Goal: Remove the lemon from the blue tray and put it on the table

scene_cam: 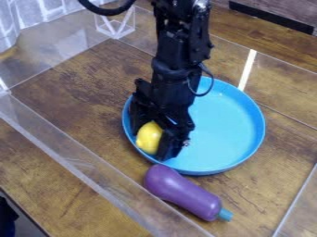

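Nearest the cam is a clear wall (93, 167), btwn me and part of the table. Just past it, on the brown wood table (62, 83), is a purple toy eggplant (183, 192). It lies on its side, w/ its fat end up by the tray and its blue-green tip pointing down to the R of the pic. It is just beside the blue tray (235, 134), on the near side; can't tell if they touch.

The yellow lemon (150, 138) is in the tray, in the near L part of the pic, by the rim. The black gripper (160, 137) is down over it. Its jaws are mostly closed, w/ dark fingers on both sides of the lemon, so the lemon sits btwn them. Can't tell if they touch it. Some of the lemon is hidden by the black bits, but the yellow front shows OK. The lemon is not on the table.

The R side of the tray is plain blue. The black arm (180, 51) comes down from the top of the pic and hides the back L part of the tray. Farther back, a thin white line (247, 69) is on the wood, R of the arm. Way back, top L, is a clear plastic pc (114, 20).
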`<move>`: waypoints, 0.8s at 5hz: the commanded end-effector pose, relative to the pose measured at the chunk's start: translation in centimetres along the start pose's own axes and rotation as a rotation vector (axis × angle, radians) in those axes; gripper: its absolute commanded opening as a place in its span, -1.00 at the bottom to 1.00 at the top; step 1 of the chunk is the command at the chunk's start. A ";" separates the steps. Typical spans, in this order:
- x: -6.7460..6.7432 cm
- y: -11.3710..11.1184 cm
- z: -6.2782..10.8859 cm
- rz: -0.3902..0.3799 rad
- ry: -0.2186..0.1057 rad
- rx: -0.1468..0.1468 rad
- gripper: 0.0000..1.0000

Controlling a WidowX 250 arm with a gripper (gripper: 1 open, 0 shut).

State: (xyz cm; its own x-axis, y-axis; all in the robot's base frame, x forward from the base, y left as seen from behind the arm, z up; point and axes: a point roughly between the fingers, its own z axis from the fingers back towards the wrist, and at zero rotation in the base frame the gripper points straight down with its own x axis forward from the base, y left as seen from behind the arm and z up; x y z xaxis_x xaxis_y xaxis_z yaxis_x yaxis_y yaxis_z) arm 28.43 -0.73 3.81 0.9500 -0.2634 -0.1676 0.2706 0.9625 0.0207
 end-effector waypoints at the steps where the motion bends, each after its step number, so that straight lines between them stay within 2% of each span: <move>1: -0.4 0.8 1.8 0.022 -0.066 0.012 -1.00; 4: -0.7 0.3 4.6 -0.042 -0.067 0.056 -1.00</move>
State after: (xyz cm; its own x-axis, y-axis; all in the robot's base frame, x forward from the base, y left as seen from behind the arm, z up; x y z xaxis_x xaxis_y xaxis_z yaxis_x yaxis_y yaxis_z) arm 27.40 -0.01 5.89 0.9372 -0.2895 -0.1944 0.3029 0.9521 0.0423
